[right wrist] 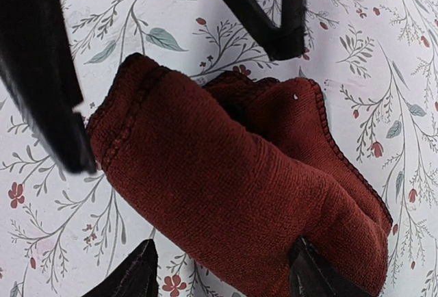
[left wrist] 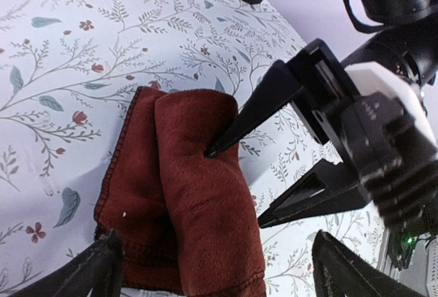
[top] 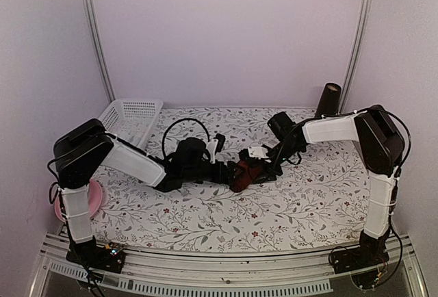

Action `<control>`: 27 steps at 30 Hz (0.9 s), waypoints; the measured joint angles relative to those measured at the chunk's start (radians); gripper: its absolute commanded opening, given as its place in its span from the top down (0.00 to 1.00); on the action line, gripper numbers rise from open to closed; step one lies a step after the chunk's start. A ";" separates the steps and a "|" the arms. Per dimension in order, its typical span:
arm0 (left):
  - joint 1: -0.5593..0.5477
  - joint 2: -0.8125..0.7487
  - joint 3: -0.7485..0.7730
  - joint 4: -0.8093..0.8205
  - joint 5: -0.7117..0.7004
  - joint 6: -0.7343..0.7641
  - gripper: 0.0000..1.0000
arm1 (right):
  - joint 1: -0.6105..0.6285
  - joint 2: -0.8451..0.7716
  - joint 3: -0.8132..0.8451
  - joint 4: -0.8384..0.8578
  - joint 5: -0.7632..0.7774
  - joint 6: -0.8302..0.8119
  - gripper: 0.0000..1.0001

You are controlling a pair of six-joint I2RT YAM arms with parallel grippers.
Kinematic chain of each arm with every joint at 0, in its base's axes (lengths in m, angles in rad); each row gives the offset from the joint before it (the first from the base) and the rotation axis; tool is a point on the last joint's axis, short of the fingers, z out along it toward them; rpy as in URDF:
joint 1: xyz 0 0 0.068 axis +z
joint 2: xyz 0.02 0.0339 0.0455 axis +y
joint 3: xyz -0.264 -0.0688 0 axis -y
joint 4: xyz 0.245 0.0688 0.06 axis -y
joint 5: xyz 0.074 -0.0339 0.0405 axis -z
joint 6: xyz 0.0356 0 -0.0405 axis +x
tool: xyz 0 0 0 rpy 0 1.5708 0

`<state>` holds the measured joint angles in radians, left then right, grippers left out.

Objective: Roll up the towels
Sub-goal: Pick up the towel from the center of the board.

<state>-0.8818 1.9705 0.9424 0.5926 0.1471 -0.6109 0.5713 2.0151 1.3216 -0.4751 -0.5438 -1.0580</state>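
One dark red towel (top: pixel 241 178) lies rolled into a thick bundle on the flowered tablecloth at mid-table, between both arms. In the left wrist view the towel (left wrist: pixel 195 201) has a loose flap on its left side. My left gripper (left wrist: pixel 216 237) is open wide, its fingers astride the towel's near end without touching it. From the opposite side my right gripper (right wrist: pixel 222 246) grips the towel (right wrist: pixel 233 181). One right fingertip (left wrist: pixel 209 151) digs into the fold and the other lies beside the roll. Left gripper (top: pixel 229 172) and right gripper (top: pixel 254 170) almost meet.
A white slatted basket (top: pixel 130 120) stands at the back left. A pink dish (top: pixel 94 198) sits at the left edge by the left arm. A dark cylinder (top: pixel 330 98) stands at the back right. Cables loop over the left arm.
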 measured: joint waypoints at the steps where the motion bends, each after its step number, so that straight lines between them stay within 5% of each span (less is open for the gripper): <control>1: 0.000 -0.001 0.020 -0.025 -0.006 0.018 0.03 | 0.000 0.002 0.004 -0.006 0.000 -0.002 0.36; 27: 0.116 0.204 0.281 -0.233 0.303 0.115 0.06 | 0.000 0.010 0.027 -0.052 0.000 -0.031 0.35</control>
<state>-0.7662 2.1742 1.2236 0.3595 0.4496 -0.4957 0.5713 2.0247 1.3491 -0.5270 -0.5438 -1.0893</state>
